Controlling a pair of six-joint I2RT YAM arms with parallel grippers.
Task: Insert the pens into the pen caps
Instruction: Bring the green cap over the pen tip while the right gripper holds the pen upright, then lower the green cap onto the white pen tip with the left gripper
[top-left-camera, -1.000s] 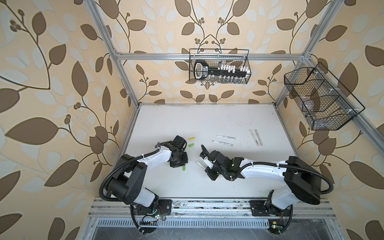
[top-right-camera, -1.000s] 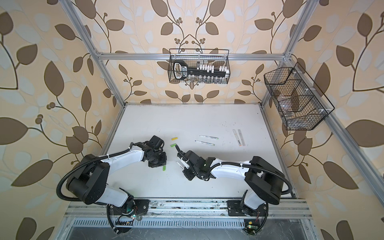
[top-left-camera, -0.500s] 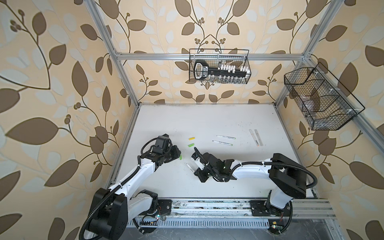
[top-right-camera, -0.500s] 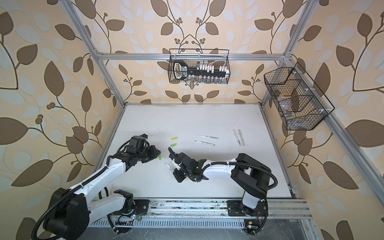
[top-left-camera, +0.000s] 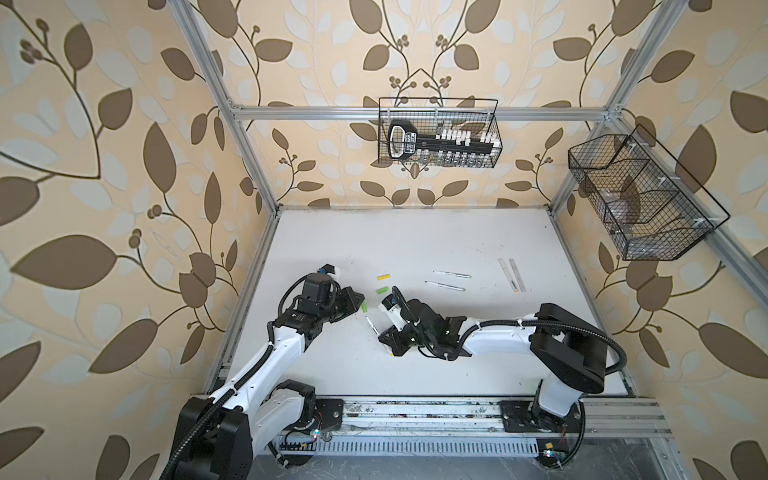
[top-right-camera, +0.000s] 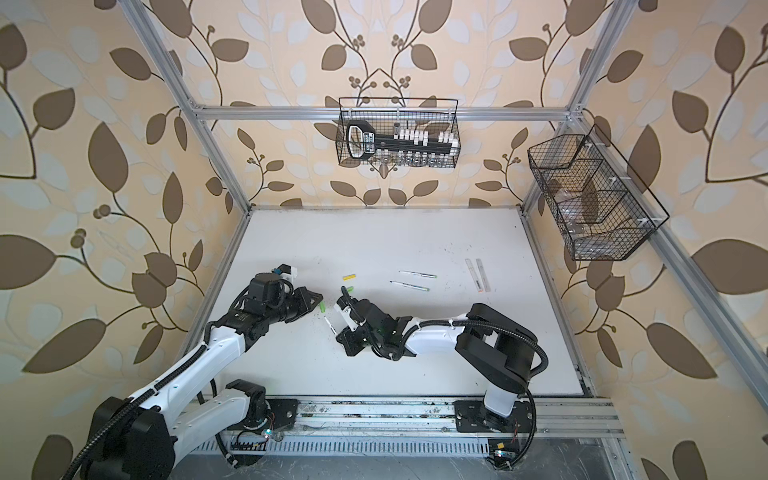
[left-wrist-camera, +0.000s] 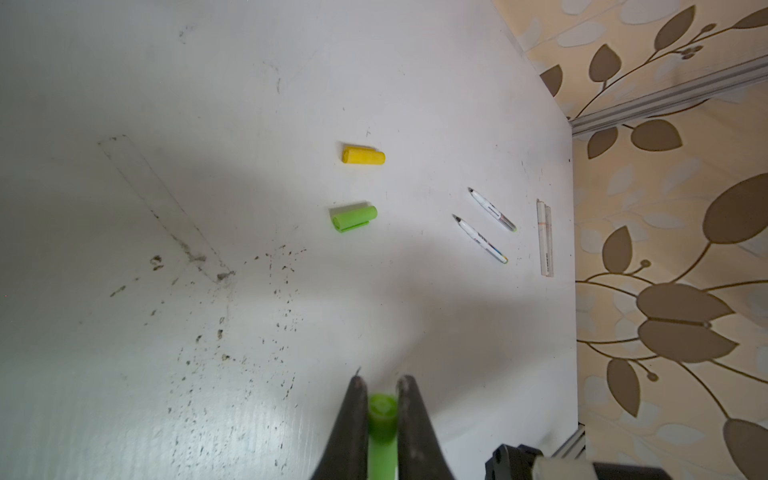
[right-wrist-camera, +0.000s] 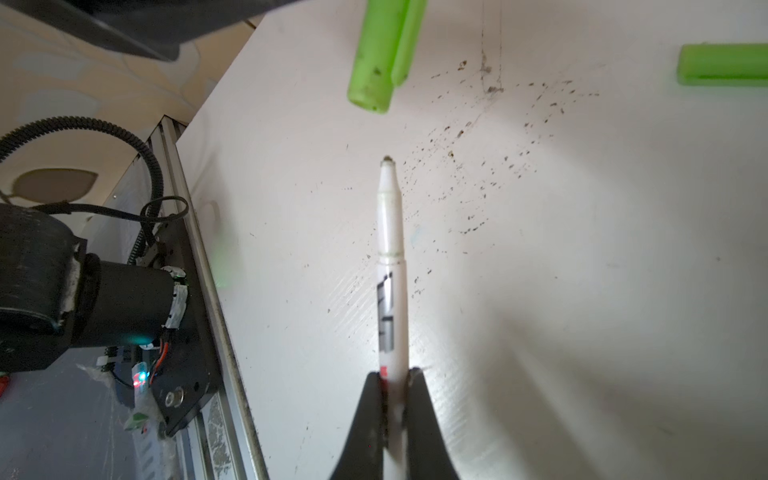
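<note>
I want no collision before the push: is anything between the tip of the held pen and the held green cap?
Nothing visible. The pen in the right pincer points toward the green cap in the left pincer, and only the table shows through the gap between them.

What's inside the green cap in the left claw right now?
No pen: the pen in the right claw ends short of the green cap, a gap between them. The left claw covers its sides; its bore is hidden.
</note>
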